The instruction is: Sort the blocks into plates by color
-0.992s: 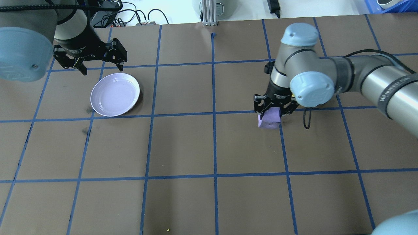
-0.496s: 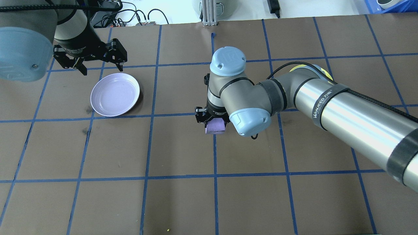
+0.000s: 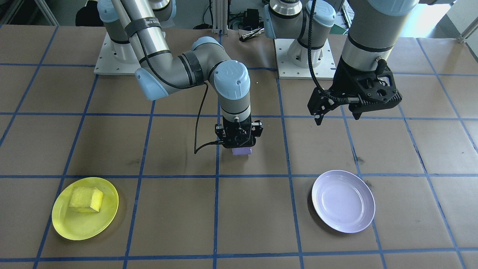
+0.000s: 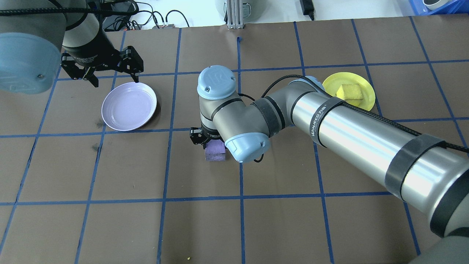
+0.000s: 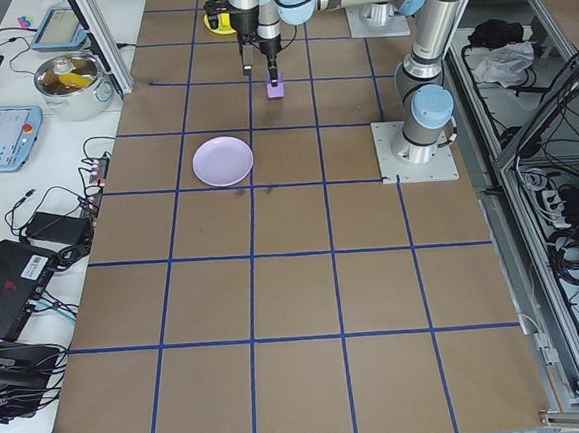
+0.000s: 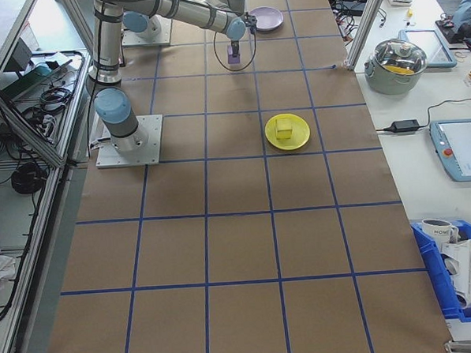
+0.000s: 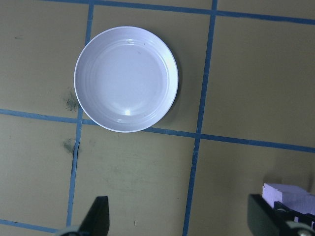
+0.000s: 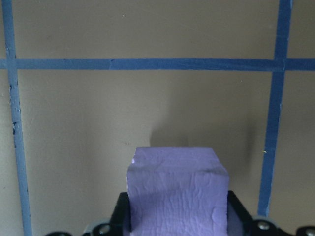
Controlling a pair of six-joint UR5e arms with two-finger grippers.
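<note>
My right gripper (image 4: 210,145) is shut on the light purple block (image 4: 215,151), holding it above the table near the middle; the right wrist view shows the purple block (image 8: 178,191) between the fingers. The lavender plate (image 4: 129,106) lies bare to the left of it. My left gripper (image 4: 111,75) hangs open just beyond that plate's far rim, and its wrist view looks down on the lavender plate (image 7: 126,78). The yellow block (image 4: 350,91) rests in the yellow plate (image 4: 331,83) on the right side. The front view shows the purple block (image 3: 241,151), lavender plate (image 3: 343,201) and yellow plate (image 3: 71,224).
Brown paper with a blue tape grid (image 4: 240,198) covers the table. Cables and an aluminium post (image 4: 232,14) sit past the far edge. The right arm's long link (image 4: 359,132) stretches across the table's right half.
My right arm has swung leftward across the table, carrying the purple block toward the lavender plate. With the arm moved, the yellow plate and block now show. The left gripper has barely moved.
</note>
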